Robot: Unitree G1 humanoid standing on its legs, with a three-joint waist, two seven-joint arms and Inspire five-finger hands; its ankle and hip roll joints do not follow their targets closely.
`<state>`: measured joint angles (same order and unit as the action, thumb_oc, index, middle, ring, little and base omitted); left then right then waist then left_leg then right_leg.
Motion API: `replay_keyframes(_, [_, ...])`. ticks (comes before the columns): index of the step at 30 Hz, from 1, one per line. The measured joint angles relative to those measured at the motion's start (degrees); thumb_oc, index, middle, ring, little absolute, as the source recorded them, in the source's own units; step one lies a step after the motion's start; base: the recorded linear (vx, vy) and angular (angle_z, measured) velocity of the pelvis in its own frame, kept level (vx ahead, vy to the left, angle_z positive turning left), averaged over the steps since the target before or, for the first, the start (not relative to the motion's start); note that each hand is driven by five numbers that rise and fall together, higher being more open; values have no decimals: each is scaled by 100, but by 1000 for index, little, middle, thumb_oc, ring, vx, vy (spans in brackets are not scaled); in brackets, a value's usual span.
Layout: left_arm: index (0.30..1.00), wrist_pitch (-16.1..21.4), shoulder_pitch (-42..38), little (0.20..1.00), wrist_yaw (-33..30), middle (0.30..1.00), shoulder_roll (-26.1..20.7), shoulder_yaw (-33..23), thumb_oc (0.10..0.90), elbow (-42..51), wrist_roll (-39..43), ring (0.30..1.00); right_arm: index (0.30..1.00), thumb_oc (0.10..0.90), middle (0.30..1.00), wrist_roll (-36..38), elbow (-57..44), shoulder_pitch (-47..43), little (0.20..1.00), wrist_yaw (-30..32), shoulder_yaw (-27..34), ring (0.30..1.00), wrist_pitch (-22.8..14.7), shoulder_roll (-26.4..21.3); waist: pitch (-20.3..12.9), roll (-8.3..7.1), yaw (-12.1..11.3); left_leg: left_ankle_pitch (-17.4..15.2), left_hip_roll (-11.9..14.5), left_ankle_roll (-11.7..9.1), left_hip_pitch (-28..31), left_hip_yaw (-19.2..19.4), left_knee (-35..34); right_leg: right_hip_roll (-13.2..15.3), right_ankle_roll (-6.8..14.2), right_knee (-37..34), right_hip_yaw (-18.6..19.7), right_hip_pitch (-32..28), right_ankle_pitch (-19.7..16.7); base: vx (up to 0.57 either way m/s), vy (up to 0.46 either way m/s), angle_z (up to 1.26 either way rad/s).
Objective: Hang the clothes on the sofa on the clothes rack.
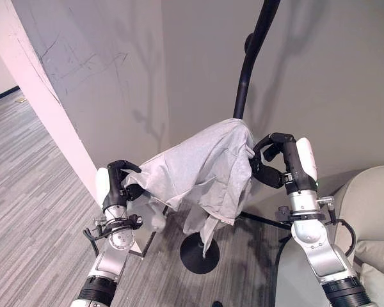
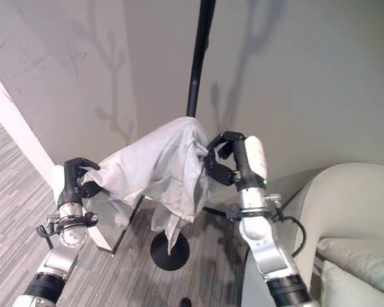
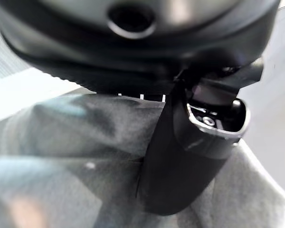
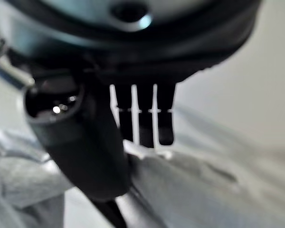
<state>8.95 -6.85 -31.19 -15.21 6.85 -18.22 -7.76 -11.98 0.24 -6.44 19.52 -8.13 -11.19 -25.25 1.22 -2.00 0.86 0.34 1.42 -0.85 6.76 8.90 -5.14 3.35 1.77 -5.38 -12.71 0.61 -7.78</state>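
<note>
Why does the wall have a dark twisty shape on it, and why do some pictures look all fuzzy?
In the left eye view, that shape on the wall is the clothes rack's shadow. In the left wrist view, the left hand sits too close to the camera, so it blurs over the grey shirt; the right wrist view blurs likewise.

Plain grey walls (image 1: 333, 77), a white pillar (image 1: 38, 96), grey striped carpet (image 1: 32, 211), pale cushioned armchair (image 2: 352, 211) at right.

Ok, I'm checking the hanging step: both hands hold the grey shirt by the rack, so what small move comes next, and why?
Probably open the left hand, to let the shirt hang on the rack. The left hand and right hand pinch it at opposite ends, spread against the pole, and it sags low. Whether it has caught on a hook yet, I cannot tell.
</note>
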Motion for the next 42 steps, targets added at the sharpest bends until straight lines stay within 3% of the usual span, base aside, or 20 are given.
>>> replay_keyframes(2, [300, 13, 130, 300, 84, 300, 181, 6, 400, -1, 364, 300, 900, 800, 900, 131, 109, 168, 900, -85, -71, 900, 23, 1, -12, 23, 7, 6, 7, -4, 10, -3, 2, -4, -23, -2, -14, 9, -17, 0, 0, 0])
replay_keyframes(3, [900, 39, 219, 900, 85, 900, 300, 0, 800, -4, 634, 900, 900, 800, 900, 199, 231, 323, 900, -189, -116, 900, 81, -1, -8, 37, 9, 6, 11, -4, 5, -2, 2, -5, -21, -7, -33, 14, -16, 0, 0, 0])
replay_keyframes(6, [900, 123, 450, 900, 201, 900, 525, -10, 800, -35, 1501, 900, 900, 800, 900, 499, 646, 716, 900, -488, -389, 900, 163, 0, 7, 84, 7, 6, 18, -3, -1, -1, 1, -8, -17, -38, -52, 19, -11, 0, 0, 0])
replay_keyframes(11, [900, 229, 716, 900, 562, 900, 673, -236, 800, -180, 2666, 900, 900, 800, 900, 1649, 863, 1227, 900, -1104, -465, 900, 193, -4, 39, 170, 6, 5, 28, -3, -4, 12, 1, -16, 15, -39, -46, 27, 15, -3, -2, -1])
replay_keyframes(12, [900, 283, 862, 900, 761, 900, 735, -358, 800, -203, 3150, 900, 900, 800, 900, 2238, 862, 1356, 900, -1465, -460, 900, 193, -13, 50, 184, 16, 5, 34, -3, -5, 32, 0, -22, 16, -39, -33, 35, 17, -17, -7, -6])
replay_keyframes(16, [900, 398, 1100, 900, 1249, 900, 864, -469, 800, -273, 4076, 900, 900, 800, 900, 3377, 825, 1352, 900, -2195, -410, 900, 184, -47, 57, 173, -2, 4, 42, -3, -10, 92, 0, -42, 15, -39, 31, 66, 16, -8, 1, -7])
replay_keyframes(19, [900, 400, 1502, 900, 1846, 900, 871, -448, 800, -468, 4519, 900, 900, 800, 900, 4500, 831, 1343, 900, -2866, 105, 900, 180, -20, 76, 152, -6, 3, 59, -4, -28, 125, -2, -61, 14, -39, 40, 89, 16, 0, 0, -2])
replay_keyframes(21, [900, 369, 1635, 900, 2125, 900, 841, -419, 800, -454, 4768, 900, 900, 800, 900, 5223, 876, 1324, 900, -3072, 561, 900, 169, 337, 86, 162, -15, 4, 68, -4, -37, 118, -1, -68, 10, -39, 33, 93, 19, 0, 0, 0])
replay_keyframes(23, [900, 309, 1879, 900, 3069, 900, 776, -493, 800, -359, 5564, 900, 900, 800, 900, 6524, 1238, 1187, 900, -3310, 1052, 900, -23, 1069, 112, 204, -28, 2, 71, -5, -37, 91, -6, -69, -4, -38, 19, 82, 30, 27, 13, 5])
replay_keyframes(25, [900, 229, 2009, 900, 3482, 900, 727, -598, 800, -382, 5883, 900, 900, 800, 900, 6966, 1290, 1257, 900, -3372, 1394, 900, -44, 1570, 140, 246, -15, 1, 74, -7, -31, 83, -1, -73, -21, -38, 21, 79, 38, 36, 10, 5])
replay_keyframes(27, [900, 235, 1840, 900, 3828, 900, 894, -894, 800, -948, 6087, 900, 900, 800, 900, 7422, 1854, 1212, 900, -3629, 1704, 900, -217, 1871, 143, 289, -16, 2, 69, -9, 6, 25, 0, -67, -11, -37, -22, 13, 49, 4, 6, 14])
replay_keyframes(31, [900, 191, 1823, 900, 3932, 900, 963, -1143, 800, -2119, 6451, 900, 900, 800, 900, 8156, 3127, 1399, 900, -3542, 1834, 900, -267, 1928, 104, 301, 1, 1, 70, -10, -32, 0, -1, -60, -5, -36, -74, 36, 68, 0, 6, 5])
replay_keyframes(32, [900, 185, 1730, 900, 4108, 900, 1249, -1804, 800, -3379, 6852, 900, 900, 800, 900, 8460, 4056, 1593, 900, -3542, 2143, 900, -266, 2106, 74, 285, 17, -5, 72, -14, -16, -2, -2, -61, -10, -35, -80, 16, 92, 0, 0, 0])
replay_keyframes(33, [900, 73, 1824, 900, 4119, 900, 1339, -2154, 800, -3947, 6978, 900, 900, 800, 900, 8547, 4463, 1866, 900, -3531, 2269, 900, -204, 2197, 83, 274, 22, -7, 72, -14, -32, -3, -2, -61, -10, -34, -79, 30, 92, 0, 0, 0])
replay_keyframes(34, [900, 57, 1846, 900, 4112, 900, 1345, -2183, 800, -4009, 7007, 900, 900, 800, 900, 8556, 4475, 1935, 900, -3524, 2270, 900, -199, 2199, 85, 271, 22, -7, 72, -14, -32, -4, -2, -60, -10, -34, -79, 28, 92, 0, 0, 0])
replay_keyframes(35, [900, 33, 1847, 900, 4296, 900, 1221, -2267, 800, -4800, 7070, 900, 900, 800, 900, 8622, 5146, 1947, 900, -3632, 2185, 900, -66, 2096, 71, 228, 23, -8, 75, -16, -50, -4, -2, -63, -12, -34, -78, 14, 92, 0, 0, 0])
replay_keyframes(39, [900, -90, 1714, 900, 4200, 900, 1001, -2096, 800, -5768, 6811, 900, 900, 800, 900, 8646, 7121, 1473, 900, -3564, 2097, 900, 491, 1883, 6, 117, -18, -12, 77, -19, -38, -5, -3, -60, -56, 0, -83, -3, 103, 0, 0, 0])
replay_keyframes(40, [900, -88, 1671, 900, 4182, 900, 965, -1663, 800, -5782, 6400, 900, 900, 800, 900, 8425, 8330, 1158, 900, -3462, 2159, 900, 792, 1856, -24, 118, -15, -36, 85, 20, -48, -16, -12, -55, -57, 53, -88, 27, 103, 0, 0, 0])
replay_keyframes(42, [900, -137, 1568, 900, 4165, 900, 965, -1563, 800, -5748, 6152, 900, 900, 800, 900, 8113, 8569, 1224, 900, -3318, 2397, 900, 1035, 1782, -56, 152, -11, -36, 90, 24, -53, -20, -23, -48, -57, 56, -92, 31, 102, 12, -9, 3])
